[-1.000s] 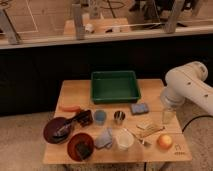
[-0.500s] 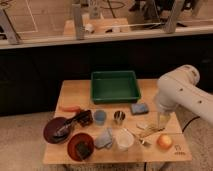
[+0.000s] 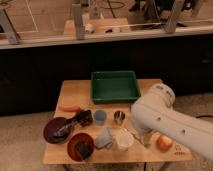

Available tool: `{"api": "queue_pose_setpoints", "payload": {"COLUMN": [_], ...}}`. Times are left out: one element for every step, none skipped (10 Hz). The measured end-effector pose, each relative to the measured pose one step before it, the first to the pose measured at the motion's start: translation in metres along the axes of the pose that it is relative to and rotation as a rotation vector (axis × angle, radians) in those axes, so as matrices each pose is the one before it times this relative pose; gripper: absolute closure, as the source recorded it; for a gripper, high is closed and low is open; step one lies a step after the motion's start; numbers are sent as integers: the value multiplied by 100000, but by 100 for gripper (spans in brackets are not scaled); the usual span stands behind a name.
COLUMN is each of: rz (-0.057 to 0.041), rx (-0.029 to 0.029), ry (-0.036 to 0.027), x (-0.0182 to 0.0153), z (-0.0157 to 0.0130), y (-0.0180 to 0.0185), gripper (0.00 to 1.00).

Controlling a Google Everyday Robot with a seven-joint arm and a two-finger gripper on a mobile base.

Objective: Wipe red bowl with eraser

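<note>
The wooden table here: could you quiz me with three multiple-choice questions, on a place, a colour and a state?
1. The round red-orange bowl sits: A on the floor; B on a chair; C on the wooden table beside the dark maroon dish.
2. The small cup beside the shiny metal cup is: A blue; B yellow; C black.
3. The green plastic tray is: A overturned; B empty; C full of dishes.
C, it stands by the dish; A, its wall is blue; B, its bare floor shows. The gripper is hidden behind the white robot arm, away from the bowl.
</note>
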Motion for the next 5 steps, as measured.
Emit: {"api": "queue_pose_setpoints", "payload": {"rz": [-5077, -944, -178, -525, -3269], "rx": [268, 75, 16, 122, 928], "ry": [-428, -113, -50, -186, -2312], "x": [-1237, -248, -55, -18, 131], "z": [-154, -12, 8, -31, 32], "y": [482, 27, -59, -71, -276], "gripper": [20, 20, 20, 20, 20]}}
